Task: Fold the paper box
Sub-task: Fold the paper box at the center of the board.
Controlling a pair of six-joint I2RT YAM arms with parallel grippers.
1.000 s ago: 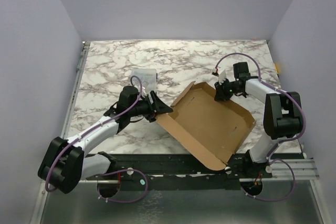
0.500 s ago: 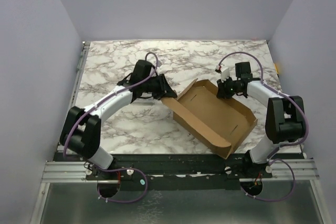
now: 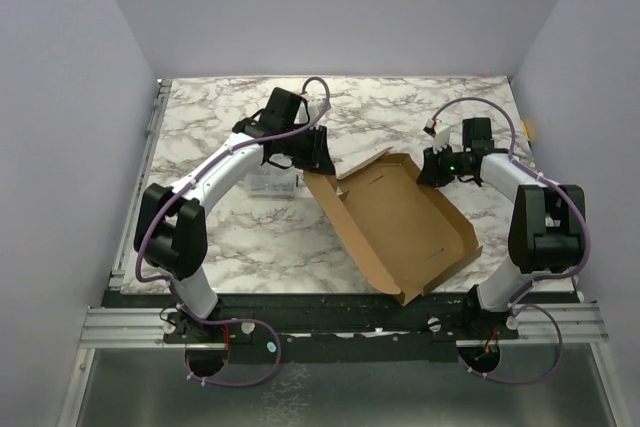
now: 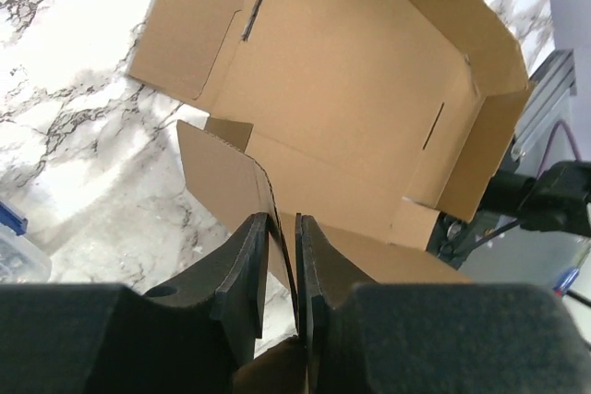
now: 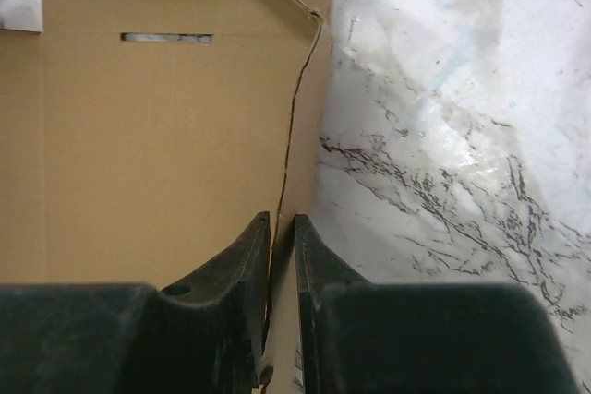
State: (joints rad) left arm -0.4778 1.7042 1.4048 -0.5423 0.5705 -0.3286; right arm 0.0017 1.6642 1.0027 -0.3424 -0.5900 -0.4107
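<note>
1. Work item. The paper box [image 3: 400, 222] lies on the marble table [image 3: 220, 237], right of centre. Its long axis runs from far left to near right. It is a shallow brown cardboard tray with the base panel flat on the table and the side walls partly raised. Two narrow slits show in the base.

2. Left gripper [image 3: 318, 155]. It is positioned at the far-left corner of the box. In the left wrist view, the left gripper [image 4: 283, 256] has its two black fingers [image 4: 245, 265] drawn almost together. They pinch a thin cardboard flap whose edge runs up between them.

3. Right gripper [image 3: 436, 169]. It is positioned at the far-right wall of the box. In the right wrist view, the right gripper [image 5: 282, 246] is likewise nearly closed. The top edge of the raised wall passes between its fingers [image 5: 242, 265], with cardboard to the left and bare marble to the right.

4. Other items. A clear plastic case [image 3: 268, 183] sits on the table left of the box, partly covered by the left arm.
</note>
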